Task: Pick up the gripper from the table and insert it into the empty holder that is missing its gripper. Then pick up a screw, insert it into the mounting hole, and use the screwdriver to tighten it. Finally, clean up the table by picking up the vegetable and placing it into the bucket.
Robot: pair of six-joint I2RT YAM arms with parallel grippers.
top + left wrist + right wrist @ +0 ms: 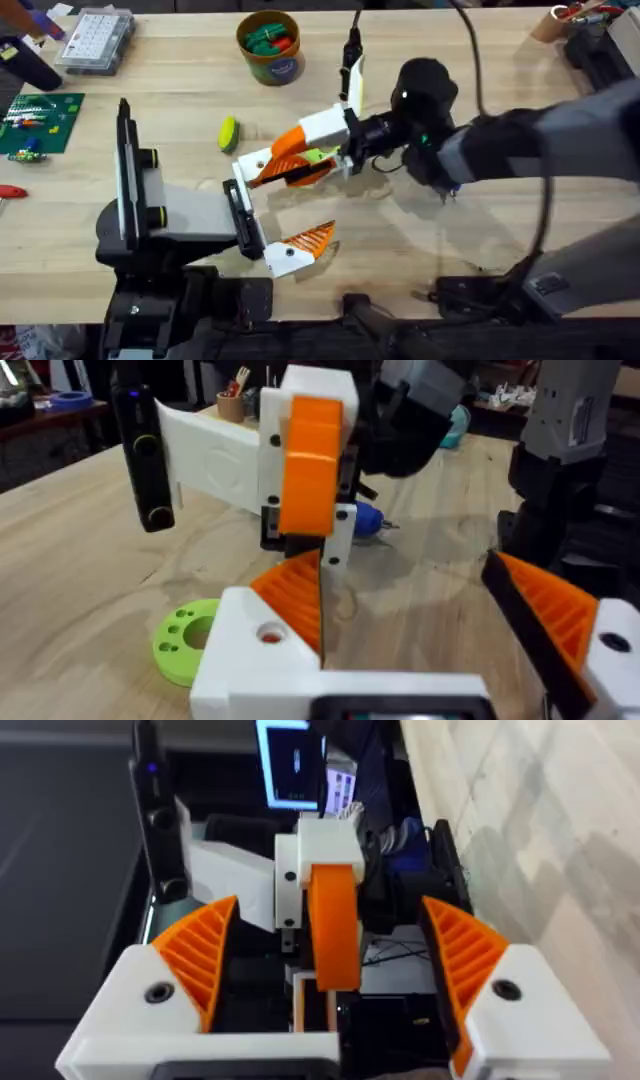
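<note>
Just now both arms meet over the middle of the wooden table (pixel 420 250). The left gripper (pixel 400 575) reaches from the lower left with its two fingers spread well apart and nothing held between them. One side is the white holder (pixel 250 650), and the orange ribbed gripper (pixel 298 595) lies along its inner face, touching it; whether it is fully seated cannot be told. The mounting hole (pixel 270 632) shows as a small round opening in the holder's face, with a reddish tint inside. The other side is the twin white bracket (pixel 612 650), which carries its own orange finger (pixel 550 610).

The right gripper (pixel 330 910) comes across from the right, turned a quarter-turn against the left one, its fingers also wide open. In the right wrist view an orange finger seen back-on lines up between its pads and touches neither. From overhead it sits close over the holder.

A bright-green disc with holes (pixel 185 640) lies flat on the table just beside the holder, and a blue handle (pixel 367 520) lies farther off.

The vegetable (pixel 228 133) — yellow with a green side — lies on the table near the holder, on the far side. The bucket (pixel 280 68) stands well apart at the far edge, with green and red pieces inside. A clear compartment box (pixel 95 38) sits at the far left corner.
</note>
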